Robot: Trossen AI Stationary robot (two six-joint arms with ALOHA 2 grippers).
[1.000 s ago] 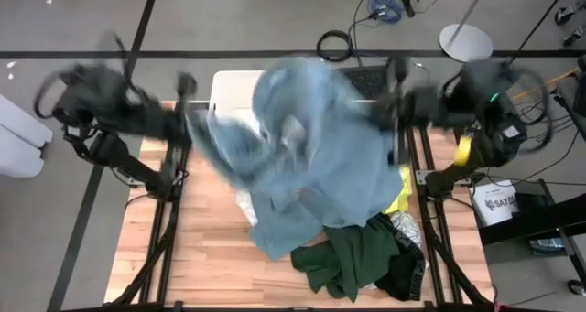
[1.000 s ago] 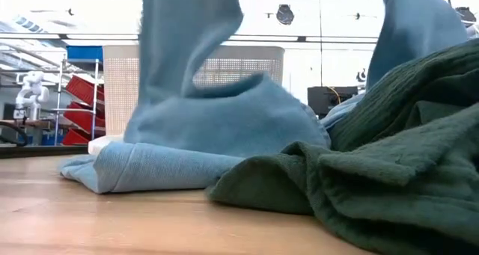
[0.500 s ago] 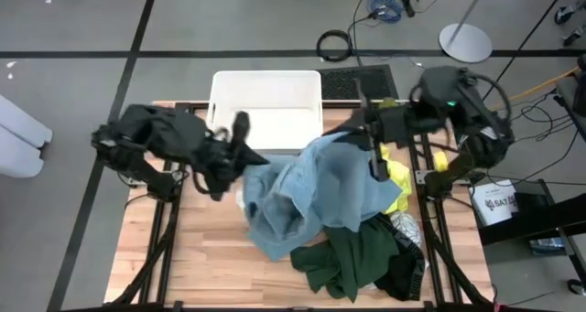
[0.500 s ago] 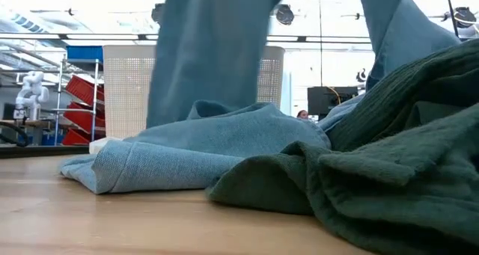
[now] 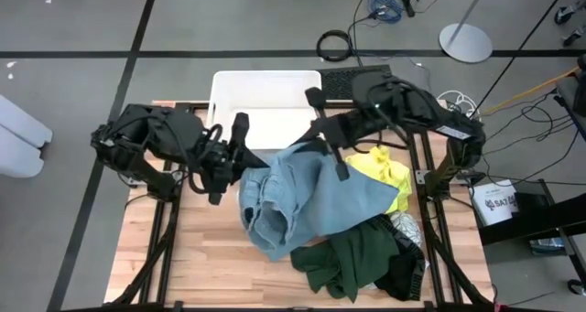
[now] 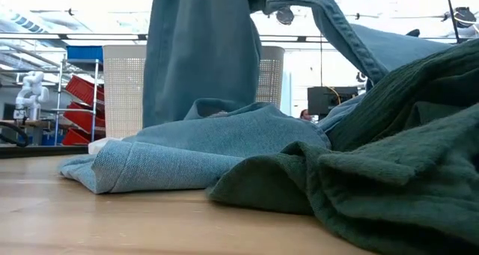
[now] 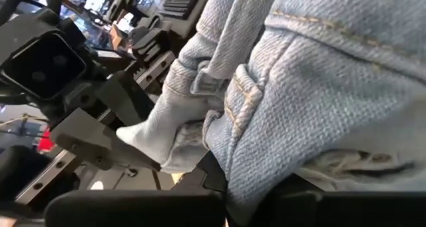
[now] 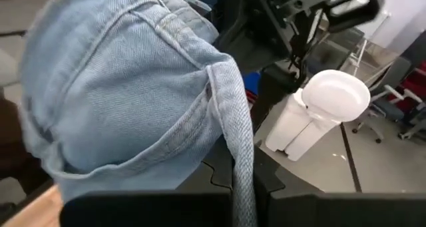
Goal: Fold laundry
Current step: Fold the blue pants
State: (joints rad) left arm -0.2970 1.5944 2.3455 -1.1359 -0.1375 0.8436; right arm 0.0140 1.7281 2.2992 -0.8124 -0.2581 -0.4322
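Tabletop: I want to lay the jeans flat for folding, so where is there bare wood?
Bare wood runs along the table's left side, between its left edge and the light blue jeans. The right side is crowded: yellow cloth, dark green garment. The white tub fills the far edge.

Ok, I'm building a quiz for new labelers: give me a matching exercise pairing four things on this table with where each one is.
Things:
1. blue garment
2. green garment
3. yellow garment
4. white tub

Places:
A. table's far edge
B. held up by both grippers
C. near edge, right of centre
D. right side, partly under the blue

Pairs: 1-B, 2-C, 3-D, 4-A
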